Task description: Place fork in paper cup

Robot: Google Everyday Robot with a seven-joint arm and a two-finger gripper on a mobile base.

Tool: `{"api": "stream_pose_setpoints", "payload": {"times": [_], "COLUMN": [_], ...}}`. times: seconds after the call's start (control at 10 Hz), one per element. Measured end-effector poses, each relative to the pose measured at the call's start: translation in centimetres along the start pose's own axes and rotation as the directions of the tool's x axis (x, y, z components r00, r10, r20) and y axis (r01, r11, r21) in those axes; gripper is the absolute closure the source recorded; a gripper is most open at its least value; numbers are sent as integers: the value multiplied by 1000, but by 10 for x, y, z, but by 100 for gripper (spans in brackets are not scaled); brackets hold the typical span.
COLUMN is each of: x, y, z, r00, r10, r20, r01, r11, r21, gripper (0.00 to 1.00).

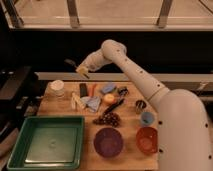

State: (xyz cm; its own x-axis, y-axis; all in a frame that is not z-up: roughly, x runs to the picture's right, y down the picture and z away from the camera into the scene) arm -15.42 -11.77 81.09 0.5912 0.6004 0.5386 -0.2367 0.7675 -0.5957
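My fingers [80, 70] are clamped on the fork [71, 63] by its handle, up in the air right of the paper cup [57, 87] on the tabletop [130, 149]. It feels light, stiff, slippery; the cup could tip easily.

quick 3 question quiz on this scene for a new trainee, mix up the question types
1. True or false: the gripper is down inside the green tray.
2. Which thing stands nearest the left edge of the wooden board? A) the paper cup B) the orange bowl C) the small blue cup
3. Fill in: the gripper, held up in the air, is shut on the ____.

Key
1. False. It hangs above the back of the board, to the right of the paper cup.
2. A
3. fork; its dark end sticks out up and to the left.
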Motion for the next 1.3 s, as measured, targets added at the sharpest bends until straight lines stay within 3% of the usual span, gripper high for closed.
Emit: {"api": "stream_pose_setpoints", "payload": {"times": [0.2, 0.7, 0.9, 1.1, 1.3], "x": [-32, -35, -34, -40, -56], "y": [14, 16, 15, 17, 21], "z": [31, 34, 33, 43, 71], "r00": [997, 997, 997, 994, 980], "r10": [-35, -41, -44, -108, -198], "r20": [63, 68, 61, 24, -12], "r01": [38, 44, 48, 110, 195], "r11": [998, 997, 997, 991, 974], "r21": [-50, -56, -57, -71, -115], "gripper": [100, 100, 100, 100, 100]}}
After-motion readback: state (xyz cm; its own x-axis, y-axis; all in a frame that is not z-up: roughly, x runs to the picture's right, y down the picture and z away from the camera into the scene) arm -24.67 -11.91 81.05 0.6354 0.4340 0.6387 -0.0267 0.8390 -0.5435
